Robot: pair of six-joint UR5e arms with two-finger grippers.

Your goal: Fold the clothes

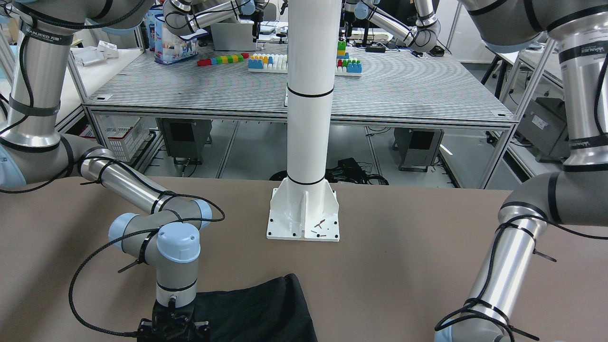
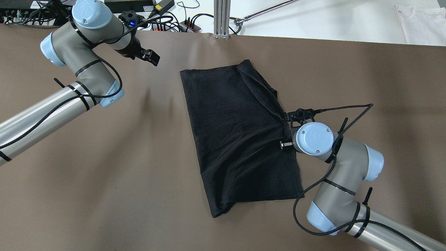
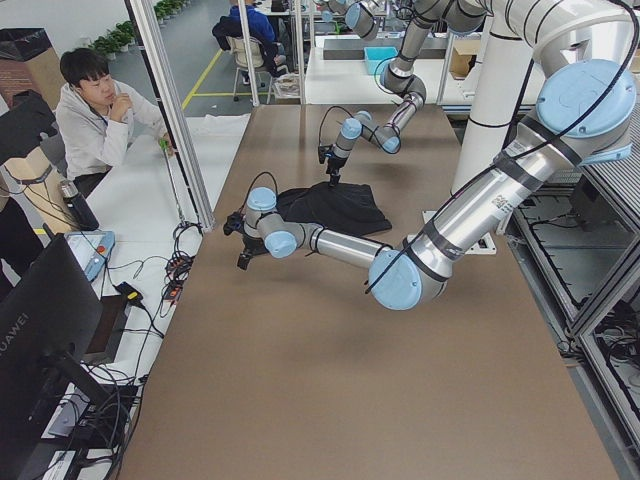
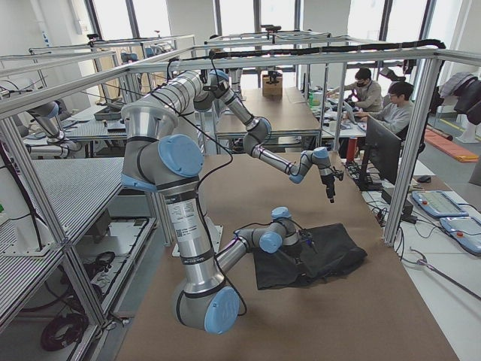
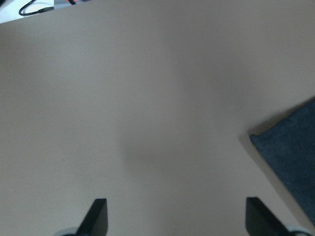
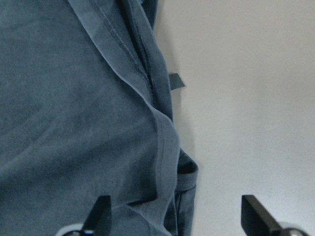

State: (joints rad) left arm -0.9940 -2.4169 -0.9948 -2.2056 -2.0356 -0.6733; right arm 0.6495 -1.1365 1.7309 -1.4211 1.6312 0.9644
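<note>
So, about halfway is the best guess here. The black cloth (image 2: 237, 139) is laid out in the middle of the brown table (image 2: 104, 157) as a tidy, slightly skewed rectangle. Doubled hems can be made out along its right edge in the right wrist view, so one fold looks to be already in.

What's not finished: a loose flap (image 2: 258, 83) is turned over at the far right corner, and the near left corner is bunched up a little. Another fold is probably still needed, plus some smoothing, though that's judged from the shape alone.

The right gripper (image 6: 177, 219) is parked low over the cloth's right edge with its fingers spread wide, one over the fabric and one over bare table. Nothing is pinched yet, so a grab at that hem seems to be what's being lined up.

The left gripper (image 2: 150, 57) is held above the table at the far left, well apart from the cloth, also spread and holding nothing. Only a corner of fabric is caught at the right side of its wrist view.
</note>
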